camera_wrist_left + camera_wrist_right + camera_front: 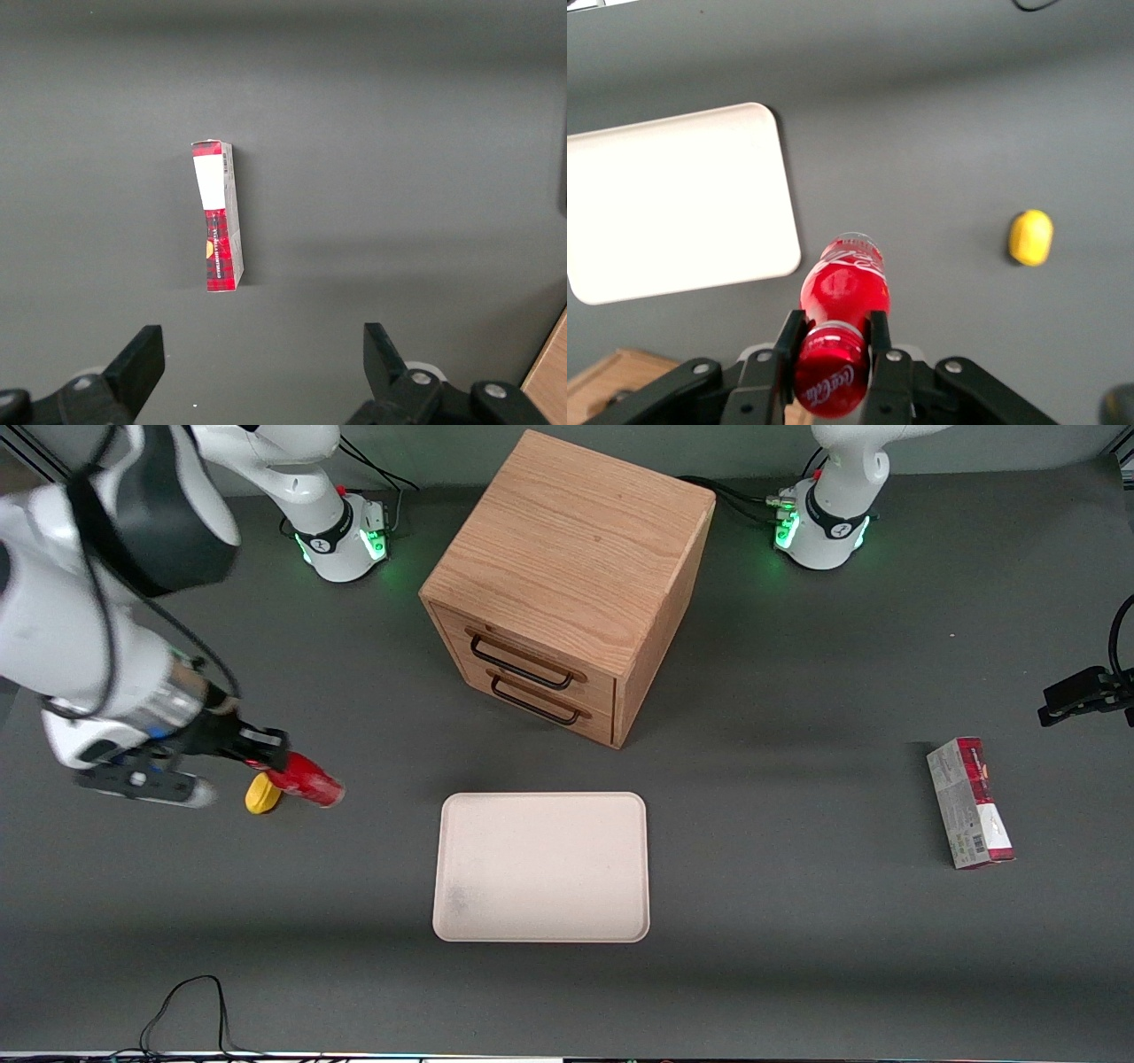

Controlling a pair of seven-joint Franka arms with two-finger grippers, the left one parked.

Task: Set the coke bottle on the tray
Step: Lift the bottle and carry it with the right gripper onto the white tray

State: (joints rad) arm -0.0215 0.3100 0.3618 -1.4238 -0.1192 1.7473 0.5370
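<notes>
From the front: the pincer point(266, 755) hangs above the worktop point(797, 957) toward the working arm's end, clamped on the coke bottle point(306, 781), which sticks out tilted, base pointing toward the tray point(540, 866). A yellow lump point(261, 794) sits on the worktop off to one side of the bottle. The tray lies bare in front of the wooden drawer cabinet point(567, 584), nearer the camera, well apart from the bottle. A red-and-grey carton point(970, 802) rests toward the parked arm's end.

Parked wrist camera: that carton point(219, 215), lying flat on grey, and a corner of the wooden cabinet.

Working wrist camera: fingers point(875, 341) pinch the bottle point(843, 292) right at the neck, just below the red cap point(827, 382), body dangling free above the worktop, tray point(673, 199) off to one side, yellow lump point(1030, 236) apart.

Risk, as I read it: a neck grip lets the smooth bottle swing or slide out during the carry, and released at this tilt it could topple and roll over the low rim.
</notes>
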